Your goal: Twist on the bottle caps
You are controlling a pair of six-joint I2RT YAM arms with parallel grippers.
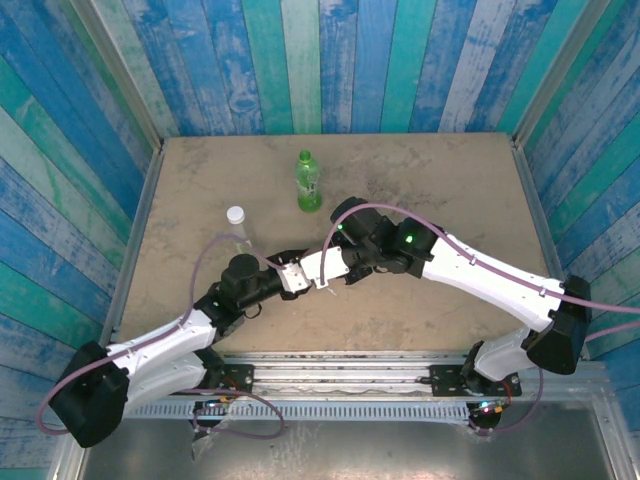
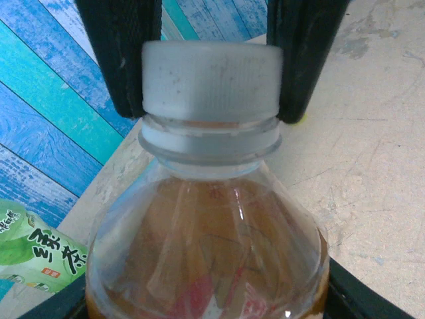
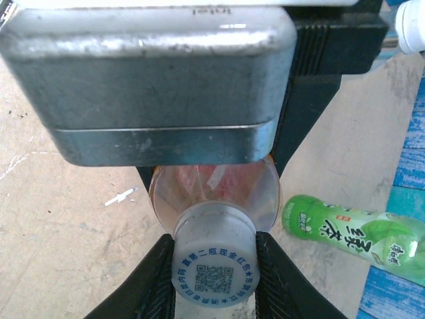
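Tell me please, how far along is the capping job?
Seemingly done: green bottle and clear bottle stand capped. In hand: left gripper holds the amber bottle; right gripper clamps its white cap. Left: perhaps more tightening, then release.

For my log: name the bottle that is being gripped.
The amber bottle: the left gripper holds its body, the right gripper pinches its white cap. The green bottle and clear bottle stand untouched.

a scuffed, mottled beige tabletop (image 1: 440,190) with a small white scrap (image 3: 123,196) lying on it; walls of blue and teal painted planks (image 1: 330,60) on three sides; a slanting metal corner post (image 1: 116,70); a metal rail (image 1: 340,370) along the near edge
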